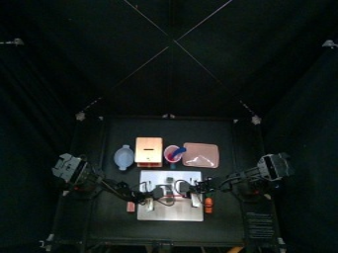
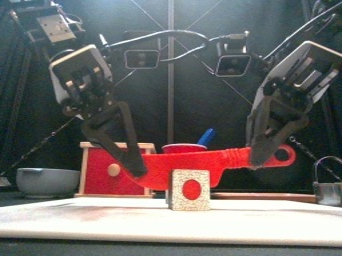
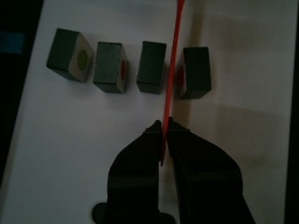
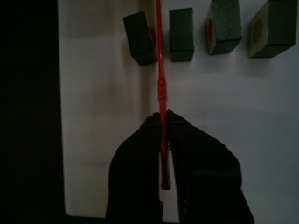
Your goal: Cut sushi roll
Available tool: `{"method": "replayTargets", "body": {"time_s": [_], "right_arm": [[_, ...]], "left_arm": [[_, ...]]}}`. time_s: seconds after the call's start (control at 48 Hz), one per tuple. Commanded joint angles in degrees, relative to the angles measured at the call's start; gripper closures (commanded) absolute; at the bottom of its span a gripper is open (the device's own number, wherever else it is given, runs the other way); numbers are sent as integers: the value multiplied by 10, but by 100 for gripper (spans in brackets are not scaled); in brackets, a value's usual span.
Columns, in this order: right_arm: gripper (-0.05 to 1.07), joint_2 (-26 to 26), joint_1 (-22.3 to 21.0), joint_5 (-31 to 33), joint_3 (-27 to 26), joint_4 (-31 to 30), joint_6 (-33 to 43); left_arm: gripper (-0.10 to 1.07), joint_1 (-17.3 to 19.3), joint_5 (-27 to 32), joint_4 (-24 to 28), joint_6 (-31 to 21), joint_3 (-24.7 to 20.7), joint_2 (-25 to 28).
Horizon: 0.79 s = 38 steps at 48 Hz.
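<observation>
Four cut pieces of sushi roll (image 3: 117,66) lay in a row on the white cutting board (image 3: 82,144), under a red knife (image 3: 176,52) held across them.

Two end effectors shared that one knife: the left end effector (image 3: 163,131) pinched one end, and the right end effector (image 4: 160,122) pinched the other. If they came down unevenly, the thin blade would likely tilt, twist out of a pinch, or shove a loose piece over instead of slicing. Behind the one board, from left to right, stood one grey bowl (image 1: 123,156), one orange box (image 1: 149,150), one red cup (image 1: 175,151) and one pink plate (image 1: 204,153).
</observation>
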Motion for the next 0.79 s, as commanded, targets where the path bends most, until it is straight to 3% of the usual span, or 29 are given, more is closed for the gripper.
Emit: {"method": "replayTargets", "body": {"time_s": [0.0, 0.229, 0.458, 0.604, 0.771], "right_arm": [[68, -35, 9, 40, -5, -3, 0], [67, -64, 8, 103, -25, -1, 2], [67, -87, -4, 163, -40, 4, 4], [67, -109, -4, 201, -33, 46, 5], [67, -151, -8, 231, -6, 137, 13]], "left_arm": [[53, 1, 23, 2, 13, 2, -30], [46, 4, 23, 25, 44, -18, -67], [22, 4, 24, 34, 42, -23, -68], [10, 4, 29, 35, 44, -23, -70], [10, 3, 39, 37, 44, -23, -72]]}}
